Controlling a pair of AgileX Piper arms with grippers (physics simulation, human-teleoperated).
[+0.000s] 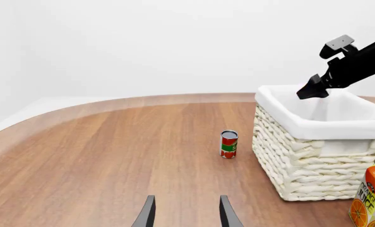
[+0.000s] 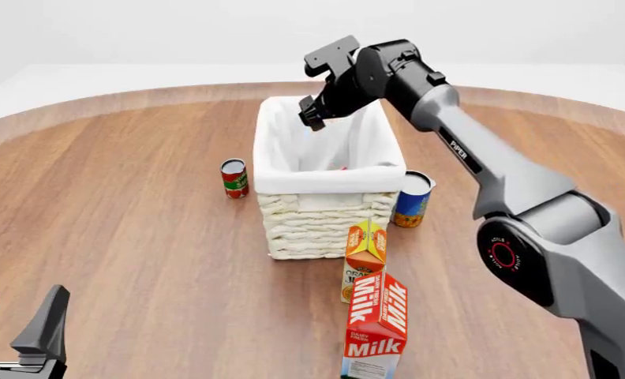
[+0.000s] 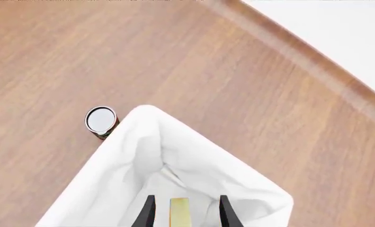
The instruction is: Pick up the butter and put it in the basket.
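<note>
The basket (image 2: 274,154), cream wicker with a white lining, stands mid-table. My right gripper (image 2: 312,118) hangs over its far end, open, nothing held. In the right wrist view the butter (image 3: 179,213) shows as a narrow yellow-orange strip down inside the basket (image 3: 143,124), framed by the spread fingers of the right gripper (image 3: 186,201) without touching them. The front view shows a small red bit of butter (image 2: 341,168) inside the near wall. My left gripper (image 2: 16,314) sits low at the near left, open and empty. The left wrist view shows the left gripper (image 1: 187,201), basket (image 1: 289,120) and right gripper (image 1: 311,91).
A red can (image 2: 233,178) stands left of the basket and a blue-and-yellow can (image 2: 412,199) right of it. An orange juice carton (image 2: 364,249) and a red Milk carton (image 2: 376,328) stand in front of the basket. The table's curved far edge lies behind.
</note>
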